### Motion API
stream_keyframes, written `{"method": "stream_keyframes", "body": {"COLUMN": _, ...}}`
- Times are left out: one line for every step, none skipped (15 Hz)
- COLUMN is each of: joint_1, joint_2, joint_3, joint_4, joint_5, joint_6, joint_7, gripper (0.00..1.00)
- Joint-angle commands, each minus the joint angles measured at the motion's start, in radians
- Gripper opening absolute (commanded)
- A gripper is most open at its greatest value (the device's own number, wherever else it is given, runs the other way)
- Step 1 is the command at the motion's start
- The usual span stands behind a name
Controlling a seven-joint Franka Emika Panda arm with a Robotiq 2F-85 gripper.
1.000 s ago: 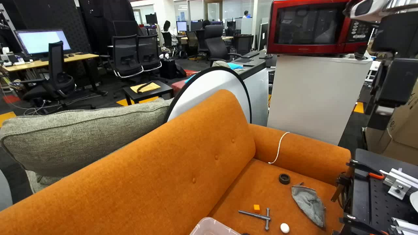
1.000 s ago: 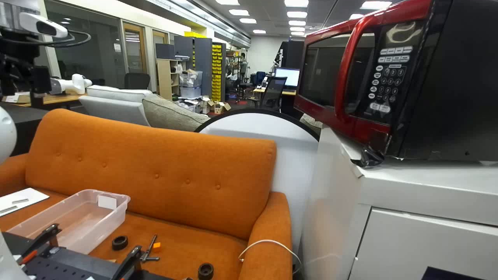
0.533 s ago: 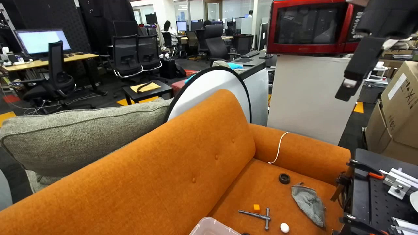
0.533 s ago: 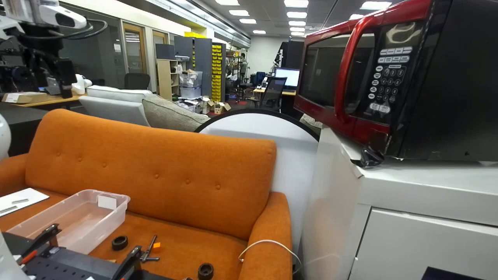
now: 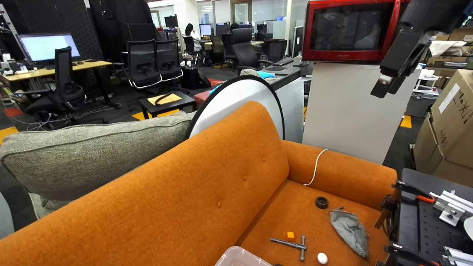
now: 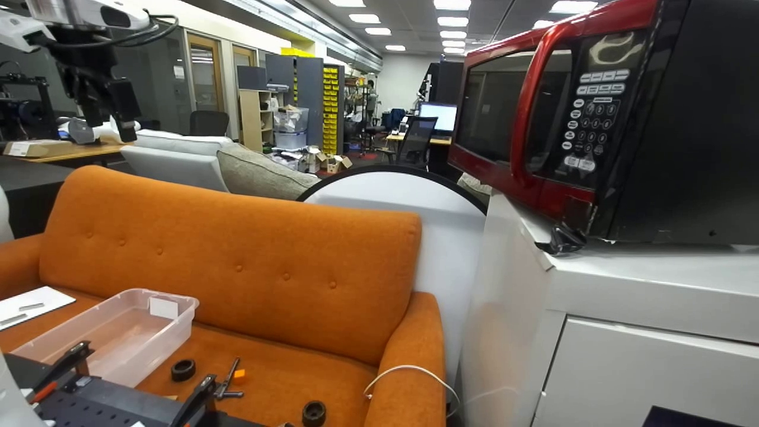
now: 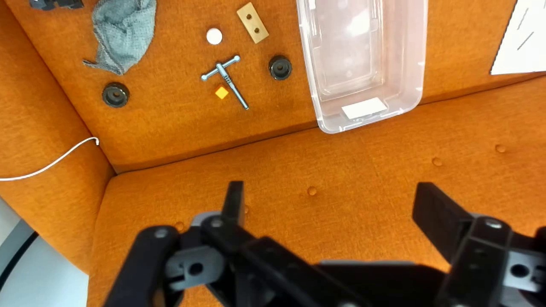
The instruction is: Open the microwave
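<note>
The glossy red microwave sits on a white cabinet with its dark glass door shut. It also shows in an exterior view, where its curved red handle and control panel face the camera. My gripper hangs in the air, fingers pointing down, and covers the control panel in the other exterior view. It also shows in an exterior view at the upper left, well apart from the microwave. In the wrist view my gripper is wide open and empty above the sofa back. The microwave is out of the wrist view.
The white cabinet stands beside the orange sofa. A clear plastic bin, a grey cloth and small parts lie on the seat. A black workbench with clamps and cardboard boxes stand nearby.
My arm has swung in from the side, moving right in an exterior view and left in an exterior view, with the gripper tilting. The microwave door has stayed shut.
</note>
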Motion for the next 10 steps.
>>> {"method": "stream_keyframes", "body": {"joint_1": 0.000, "joint_2": 0.001, "joint_3": -0.001, "joint_4": 0.003, "joint_5": -0.001, "joint_6": -0.003, "joint_7": 0.000, "gripper": 1.00}}
{"method": "stream_keyframes", "body": {"joint_1": 0.000, "joint_2": 0.001, "joint_3": -0.001, "joint_4": 0.003, "joint_5": -0.001, "joint_6": -0.003, "joint_7": 0.000, "gripper": 1.00}}
{"method": "stream_keyframes", "body": {"joint_1": -0.015, "joint_2": 0.010, "joint_3": -0.001, "joint_4": 0.006, "joint_5": 0.003, "joint_6": 0.007, "joint_7": 0.023, "gripper": 1.00}}
{"method": "stream_keyframes", "body": {"joint_1": -0.040, "joint_2": 0.018, "joint_3": -0.003, "joint_4": 0.001, "joint_5": 0.002, "joint_6": 0.046, "joint_7": 0.048, "gripper": 1.00}}
{"method": "stream_keyframes", "body": {"joint_1": -0.063, "joint_2": 0.021, "joint_3": -0.008, "joint_4": -0.004, "joint_5": 0.004, "joint_6": 0.087, "joint_7": 0.073, "gripper": 1.00}}
{"method": "stream_keyframes", "body": {"joint_1": -0.092, "joint_2": 0.027, "joint_3": -0.019, "joint_4": -0.011, "joint_5": -0.004, "joint_6": 0.158, "joint_7": 0.079, "gripper": 1.00}}
{"method": "stream_keyframes", "body": {"joint_1": -0.119, "joint_2": 0.040, "joint_3": -0.032, "joint_4": -0.011, "joint_5": -0.011, "joint_6": 0.217, "joint_7": 0.084, "gripper": 1.00}}
{"method": "stream_keyframes", "body": {"joint_1": -0.152, "joint_2": 0.051, "joint_3": -0.041, "joint_4": -0.016, "joint_5": -0.025, "joint_6": 0.283, "joint_7": 0.086, "gripper": 1.00}}
{"method": "stream_keyframes", "body": {"joint_1": -0.191, "joint_2": 0.064, "joint_3": -0.047, "joint_4": -0.018, "joint_5": -0.045, "joint_6": 0.343, "joint_7": 0.092, "gripper": 1.00}}
{"method": "stream_keyframes", "body": {"joint_1": -0.232, "joint_2": 0.079, "joint_3": -0.055, "joint_4": -0.017, "joint_5": -0.071, "joint_6": 0.396, "joint_7": 0.098, "gripper": 1.00}}
